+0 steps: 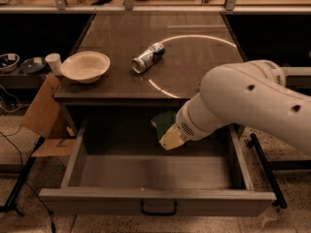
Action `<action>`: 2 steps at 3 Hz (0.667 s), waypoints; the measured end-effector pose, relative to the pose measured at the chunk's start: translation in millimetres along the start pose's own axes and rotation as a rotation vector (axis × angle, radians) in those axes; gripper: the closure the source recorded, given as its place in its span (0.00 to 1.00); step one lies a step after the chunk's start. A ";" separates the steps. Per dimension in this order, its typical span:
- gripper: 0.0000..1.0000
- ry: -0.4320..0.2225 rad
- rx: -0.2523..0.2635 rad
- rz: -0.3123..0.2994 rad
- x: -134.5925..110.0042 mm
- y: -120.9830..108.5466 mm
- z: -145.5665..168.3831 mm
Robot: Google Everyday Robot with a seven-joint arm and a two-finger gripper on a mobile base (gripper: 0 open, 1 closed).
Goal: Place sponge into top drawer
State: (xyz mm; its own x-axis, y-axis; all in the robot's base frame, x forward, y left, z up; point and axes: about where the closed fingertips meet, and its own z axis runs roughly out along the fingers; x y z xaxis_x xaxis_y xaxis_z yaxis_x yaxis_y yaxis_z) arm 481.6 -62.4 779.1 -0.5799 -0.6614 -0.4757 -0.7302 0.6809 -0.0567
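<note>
While the gripper [168, 134], pinching the sponge [163, 120], hangs over the back of the open top drawer [97, 201], a careless descent could knock the arm [252, 101] against the front edge of the tabletop [121, 38].

Dim, warm yellowish light from above. Curved glare streak [204, 37] across the table [116, 38], the arm [252, 96] lit bright on top, black shadows either side. The claw [171, 137], gripping the sponge [164, 120] over the top drawer [97, 201], sits in the arm's shade.

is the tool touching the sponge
Touching: the camera view shows the tool above the open drawer, gripping the sponge.
</note>
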 end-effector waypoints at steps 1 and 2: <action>1.00 0.051 0.072 -0.038 4.5 -1.5 23.3; 1.00 0.055 0.109 -0.049 5.4 -6.8 44.7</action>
State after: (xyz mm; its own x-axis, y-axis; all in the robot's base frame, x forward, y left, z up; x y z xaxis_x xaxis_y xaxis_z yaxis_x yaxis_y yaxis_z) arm 499.6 -56.6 737.7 -0.5659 -0.7089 -0.4210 -0.7163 0.6755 -0.1747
